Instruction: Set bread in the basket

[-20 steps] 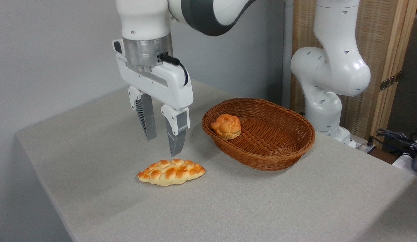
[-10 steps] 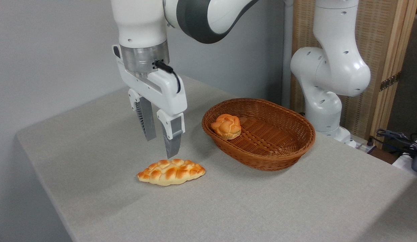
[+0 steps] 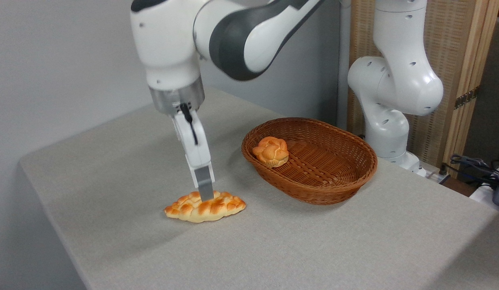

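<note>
The bread (image 3: pixel 205 207), a long braided golden loaf, lies on the grey table (image 3: pixel 273 249) left of the basket. My gripper (image 3: pixel 204 194) has come down above the loaf's middle and is turned edge-on to the camera. Only the near finger (image 3: pixel 203 184) shows, its tip overlapping the loaf's top; the far finger is hidden behind it. The jaws stood apart half a second ago and nothing shows them shut. The oval brown wicker basket (image 3: pixel 314 193) sits to the right of the loaf.
A small round orange knotted bun (image 3: pixel 271 151) lies inside the basket at its left end. The arm's white base (image 3: pixel 388 133) stands behind the basket. Cables (image 3: pixel 481 169) lie off the table's right edge. The table's left edge (image 3: pixel 48 201) is near the loaf.
The gripper has turned about its vertical axis to face edge-on and dropped closer to the loaf, still above it. Loaf, bun and basket have stayed put.
</note>
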